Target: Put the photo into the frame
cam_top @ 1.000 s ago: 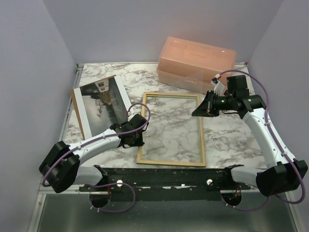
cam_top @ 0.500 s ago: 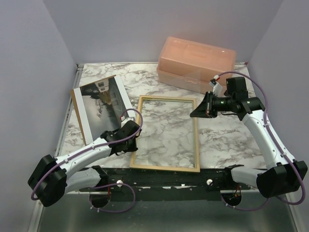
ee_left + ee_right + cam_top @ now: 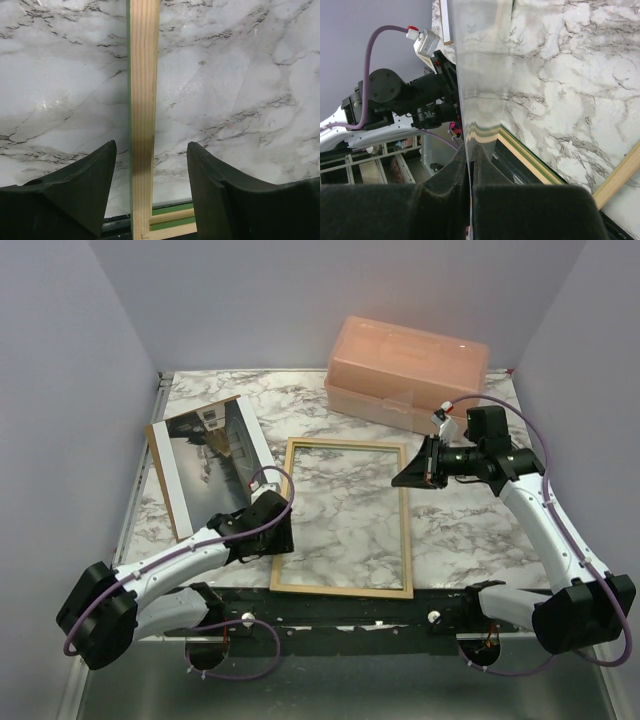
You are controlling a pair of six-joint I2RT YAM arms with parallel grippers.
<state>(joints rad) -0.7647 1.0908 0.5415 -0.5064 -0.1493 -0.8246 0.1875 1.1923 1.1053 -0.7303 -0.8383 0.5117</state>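
The frame (image 3: 345,443) lies flat on the marble table, pale wood back up, with a green edge showing in the left wrist view (image 3: 144,100). My left gripper (image 3: 272,533) is open and straddles the frame's left bar near its near-left corner (image 3: 150,150), touching nothing. My right gripper (image 3: 405,475) hovers at the frame's far right corner, shut on the edge of a thin clear pane (image 3: 480,75). The pane reflects the frame's bar (image 3: 530,160). The photo (image 3: 210,455) lies face up at the left, apart from both grippers.
A brown backing panel (image 3: 156,448) shows as a thin edge under the photo. A peach plastic box (image 3: 405,370) stands at the back right, just behind my right arm. Grey walls close in the table on three sides.
The frame has slid left and squared up with my left gripper over its left bar. My right gripper has moved slightly left with the pane.
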